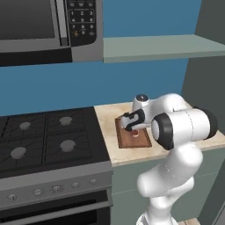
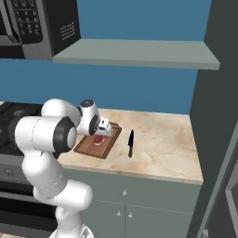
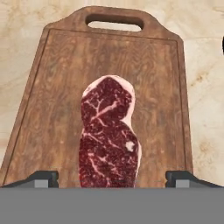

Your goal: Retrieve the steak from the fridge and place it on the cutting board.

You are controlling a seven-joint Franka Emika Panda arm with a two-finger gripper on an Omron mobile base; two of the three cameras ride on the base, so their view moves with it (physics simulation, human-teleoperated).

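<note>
One steak lies flat mid cutting board, long axis toward the board's handle, directly under gripper w/ jaws wide, gripping nothing; prob. next move: straight lift off board.

**Surfaces and finishes, counter by the stove**

Cutting board: brown wood, visible grain, matt, with a darker rim. Steak: raw red meat, pale marbling, a whitish fat edge, slight sheen. Countertop: beige, stone-like veining, smooth. Knife: all black, matt. Stove top: black grates, grey metal-look burner caps, brushed grey front panel. Microwave: grey metallic casing, dark glossy door. Shelf: flat grey-green, matt. Arm shell: smooth white plastic look, dark joints.
</note>
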